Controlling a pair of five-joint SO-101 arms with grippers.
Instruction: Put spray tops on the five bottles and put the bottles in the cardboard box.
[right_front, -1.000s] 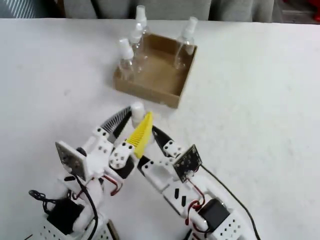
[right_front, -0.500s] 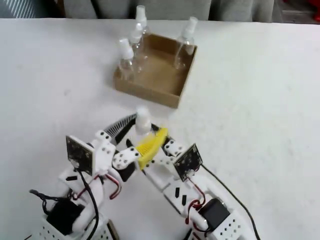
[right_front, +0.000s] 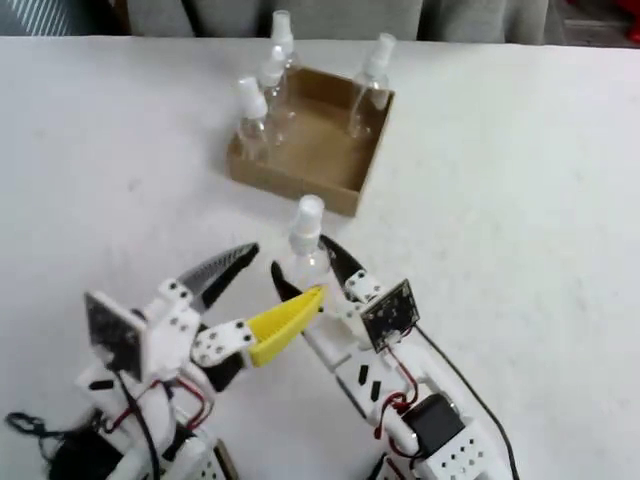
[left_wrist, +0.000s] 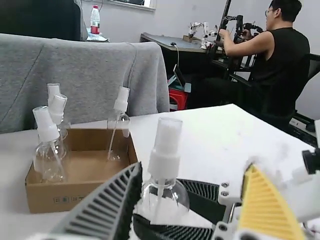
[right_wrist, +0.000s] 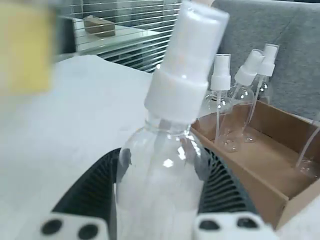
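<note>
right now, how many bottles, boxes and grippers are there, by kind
bottles: 5, with 4 in the box and 1 bottle in the right gripper
box: 1
grippers: 2, the right gripper and the left gripper, which is open
total: 8

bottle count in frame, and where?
5 bottles. Four stand in the cardboard box: one at its near-left corner, two far-left, one far-right. The fifth bottle is in the right hand, short of the box.
</note>
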